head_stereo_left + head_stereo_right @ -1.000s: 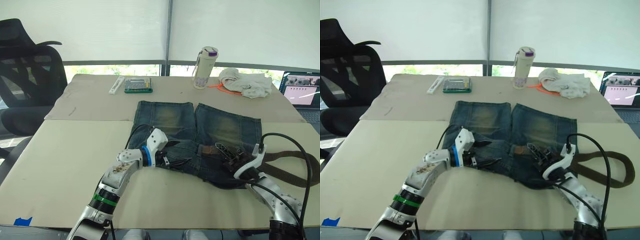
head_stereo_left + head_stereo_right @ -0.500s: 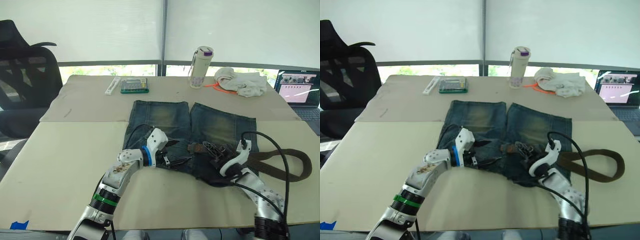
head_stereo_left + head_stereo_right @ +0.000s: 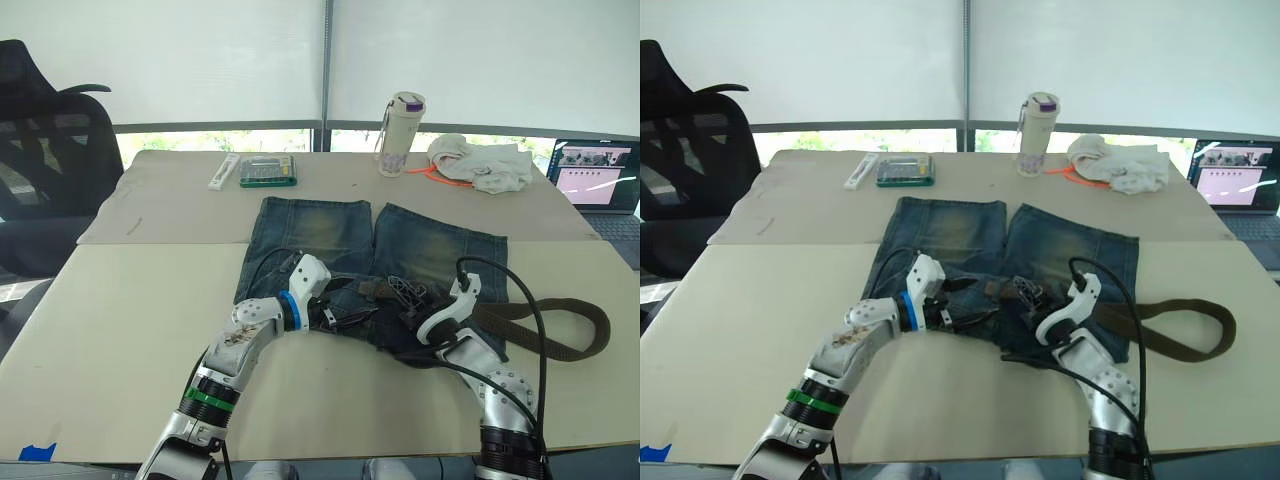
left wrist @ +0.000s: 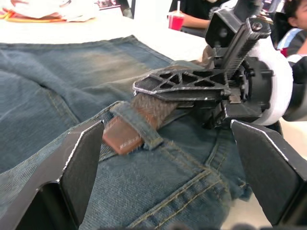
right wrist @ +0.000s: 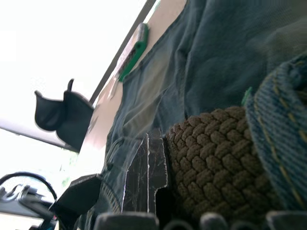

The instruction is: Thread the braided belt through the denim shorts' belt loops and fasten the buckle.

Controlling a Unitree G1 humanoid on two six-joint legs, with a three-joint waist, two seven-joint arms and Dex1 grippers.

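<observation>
Belt tip through a loop on the blue denim shorts

My right gripper clamps the dark brown braided belt beside a narrow denim belt loop; my left gripper is spread, at 9 o'clock.

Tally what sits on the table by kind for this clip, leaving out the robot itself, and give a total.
Clothing and cloth: 2, the denim shorts and a white cloth bundle
Belts: 1, the braided belt
Drink bottles: 1
Green cases: 1
White flat sticks: 1
Laptops: 1
Total: 7
</observation>
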